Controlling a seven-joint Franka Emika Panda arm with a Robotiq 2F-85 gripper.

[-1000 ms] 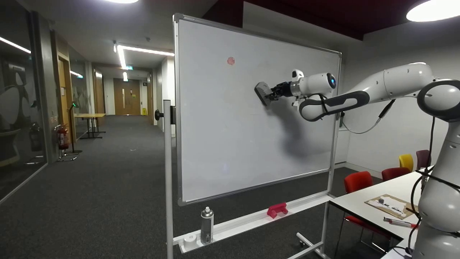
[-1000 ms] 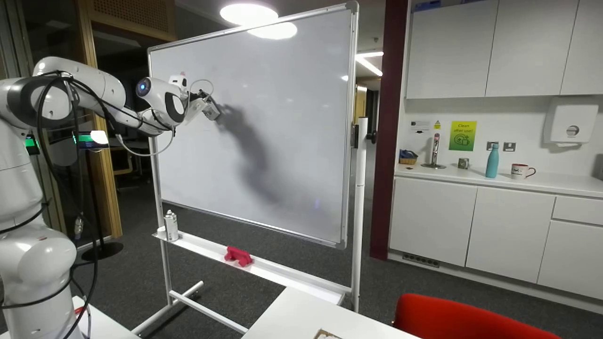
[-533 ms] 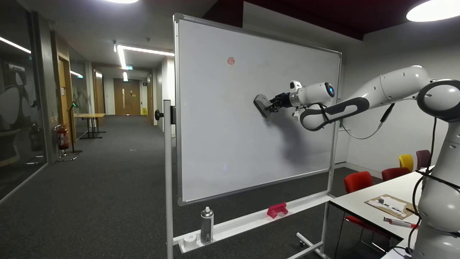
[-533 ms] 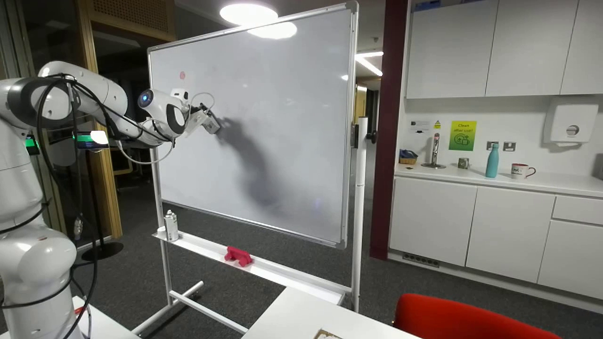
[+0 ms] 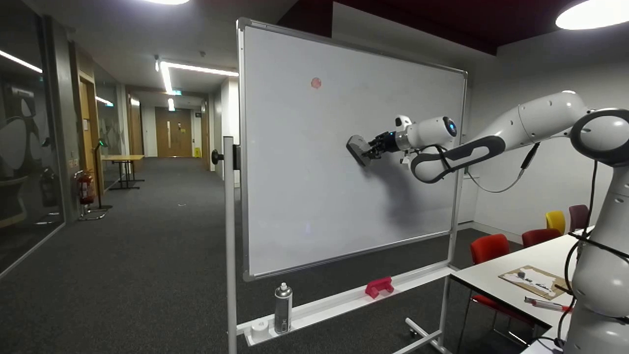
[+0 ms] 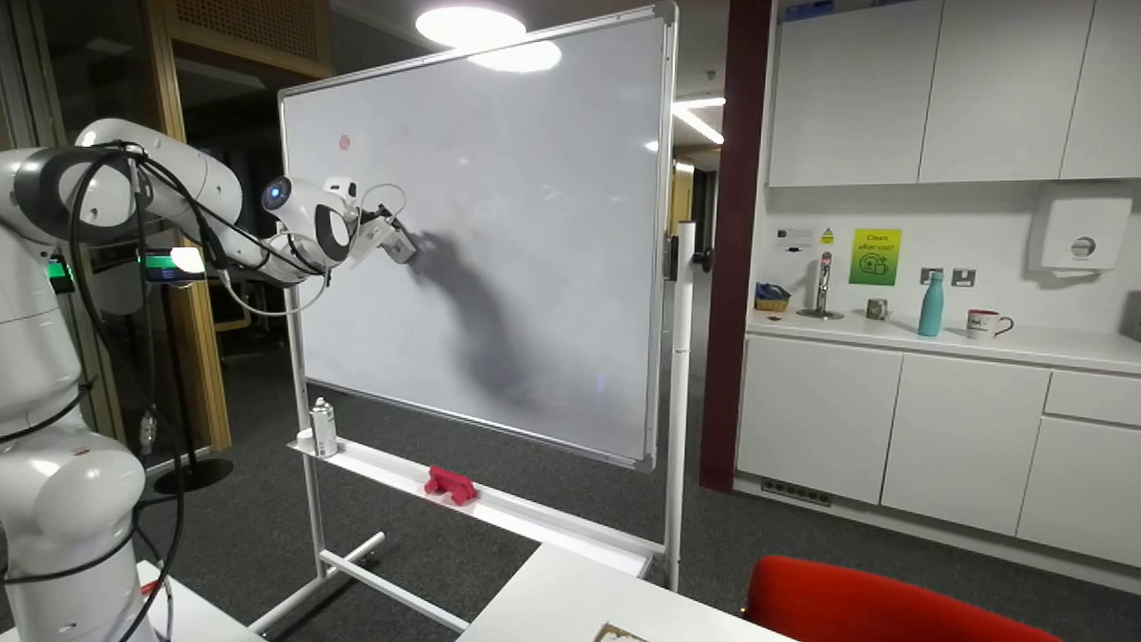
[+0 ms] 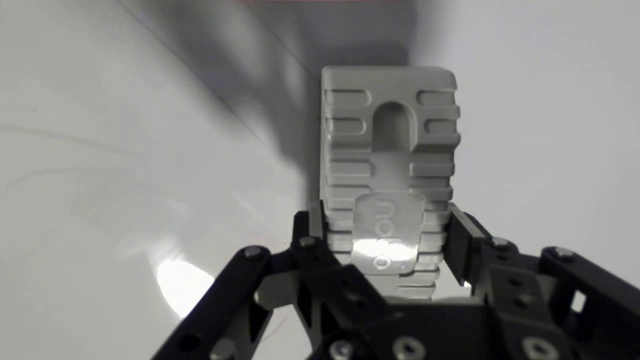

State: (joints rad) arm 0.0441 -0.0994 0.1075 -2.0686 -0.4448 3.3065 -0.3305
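As we look through the wrist view, we see the black two-fingered tool [image 7: 386, 222] gripping a pale grey, ribbed plastic whiteboard eraser [image 7: 390, 175], its fingers [image 7: 316, 220] standing only as far apart as the eraser is wide and meeting both of its long sides. We make out raised lettering on the eraser's smooth label [image 7: 388, 231], partly washed out by glare. In both exterior views we find the eraser, tilted, at the large, white, silver-framed whiteboard [image 5: 300, 177], its flat underside toward the surface; whether it touches or sits just off, we cannot tell. A white jointed robot arm [image 5: 535, 118] extends to it, and a soft dark shadow [image 5: 400, 194] falls across the whiteboard. Above the eraser and off to one side, we notice a small, round, pinkish-red spot [image 5: 316, 83]. Below, on a long white ledge [image 5: 334, 307], a silver spray can [image 5: 283, 309] stands upright beside a short white cylinder [image 5: 260, 328], and farther along lies a red, blocky, bracket-shaped piece [image 5: 379, 287]. Near the arm's base we see a white desk [image 5: 506, 260] carrying a flat brown panel [image 5: 534, 282] patched with ragged white and some marker-like pens [image 5: 546, 304]; a red chair [image 5: 490, 247] stands beside it.
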